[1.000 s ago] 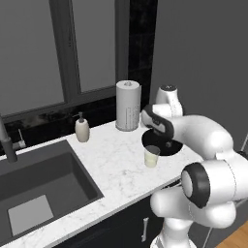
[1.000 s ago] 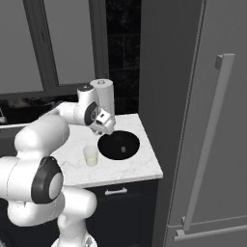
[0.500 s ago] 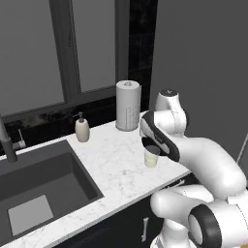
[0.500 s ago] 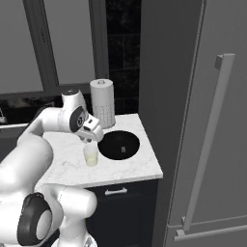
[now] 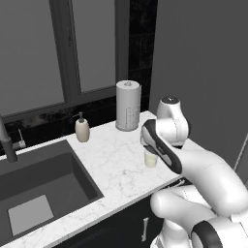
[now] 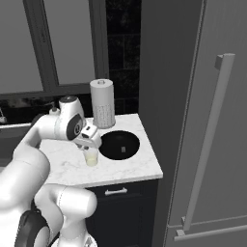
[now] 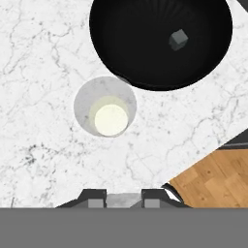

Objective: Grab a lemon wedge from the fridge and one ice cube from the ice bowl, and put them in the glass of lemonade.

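The claw (image 7: 124, 195) was clamped nearly shut, and something pale sat between the two dark tips in the hand view — an ice cube, by the look of it, though it was too small and washed out to call for certain. In the right base view the gripper hung right over the glass of lemonade (image 6: 91, 157), just above its rim. From the hand camera the tumbler's pale yellow disc lay slightly off to one side of the fingers, not squarely under them. Touching the glass on its far side sat the ice bowl (image 7: 121, 43), black and shallow, with one small grey cube (image 7: 178, 39) left inside. Both stood on the white marble counter (image 5: 116, 160) near its right-hand end, the bowl close to the end edge by the fridge (image 6: 212, 120), whose door was closed, its long bar handle (image 6: 205, 144) untouched. Farther back, the paper-towel roll (image 5: 128, 105) stood at the rear edge, the soap dispenser (image 5: 82, 129) beside the dark sink (image 5: 38, 193). No lemon wedge could be picked out anywhere. My read: this was the drop-off step for the ice. The next move would call for centring the tips over the glass mouth, then letting go from low enough that nothing splashed or bounced out. After that, the fridge trip looked yet to come.
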Robot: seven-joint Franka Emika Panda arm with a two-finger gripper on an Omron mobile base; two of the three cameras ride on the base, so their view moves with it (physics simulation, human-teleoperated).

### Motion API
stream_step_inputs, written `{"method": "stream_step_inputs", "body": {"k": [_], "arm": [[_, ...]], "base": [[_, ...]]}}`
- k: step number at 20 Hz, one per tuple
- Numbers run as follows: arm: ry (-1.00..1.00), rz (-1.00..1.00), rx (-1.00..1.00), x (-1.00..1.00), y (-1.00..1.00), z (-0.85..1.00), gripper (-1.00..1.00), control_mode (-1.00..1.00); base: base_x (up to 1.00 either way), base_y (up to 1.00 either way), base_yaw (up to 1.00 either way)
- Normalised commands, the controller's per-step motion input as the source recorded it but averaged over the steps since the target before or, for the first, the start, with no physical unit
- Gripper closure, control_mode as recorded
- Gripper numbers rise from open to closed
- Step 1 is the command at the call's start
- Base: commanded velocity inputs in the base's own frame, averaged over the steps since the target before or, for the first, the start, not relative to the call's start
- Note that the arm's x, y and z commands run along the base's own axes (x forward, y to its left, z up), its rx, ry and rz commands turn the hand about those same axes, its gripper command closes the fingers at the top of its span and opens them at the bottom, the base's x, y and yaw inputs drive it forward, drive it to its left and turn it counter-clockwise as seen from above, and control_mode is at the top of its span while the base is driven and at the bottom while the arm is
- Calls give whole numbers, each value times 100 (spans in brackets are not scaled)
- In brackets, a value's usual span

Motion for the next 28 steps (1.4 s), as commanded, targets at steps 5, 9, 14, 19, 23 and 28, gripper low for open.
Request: {"method": "stream_step_inputs", "body": {"k": [5, 9, 14, 19, 23, 28], "arm": [[11, 2, 0, 37, 0, -27, 100, -100], [12, 0, -1, 13, 1, -2, 100, -100], [7, 1, -5, 0, 0, 3, 100, -100], [9, 3, -13, 0, 0, 0, 100, -100], [10, 2, -14, 1, 0, -2, 100, -100], [8, 3, -10, 2, 0, -1, 100, -100]], "base": [[0, 0, 0], [0, 0, 0], [0, 0, 0], [0, 0, 0], [0, 0, 0], [0, 0, 0]]}}
